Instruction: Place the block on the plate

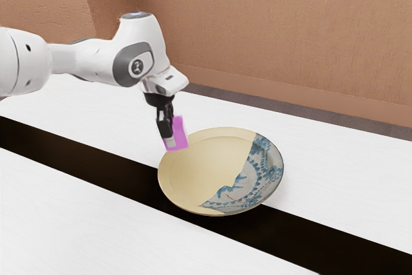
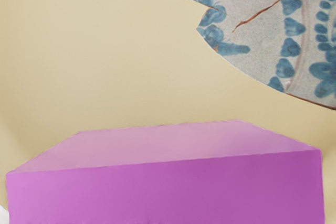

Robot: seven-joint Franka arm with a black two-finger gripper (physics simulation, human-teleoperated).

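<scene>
Exterior view: black two-finger hand (image 1: 171,138) is clenched on the pink-purple rectangular block (image 1: 180,136), fingers pointing down. Block is in the hand, above the near-arm side of the round cream plate with a blue-and-white patterned section (image 1: 206,159); it overlaps the rim in this view. Size of the gap between block and plate: can't tell. White-and-grey robot arm (image 1: 96,62) comes in from the exterior view's left. Plate sits on the white surface (image 1: 64,204), across a dark strip (image 1: 77,149) running through it. Orange-brown wall (image 1: 257,30) behind.

Wrist view: block large and close under the hand, one paler face and one deeper purple face showing. Plate's cream part lies beyond and around it. Patterned part is past that, jagged border, blue motifs, reddish-brown crack line running across it
</scene>
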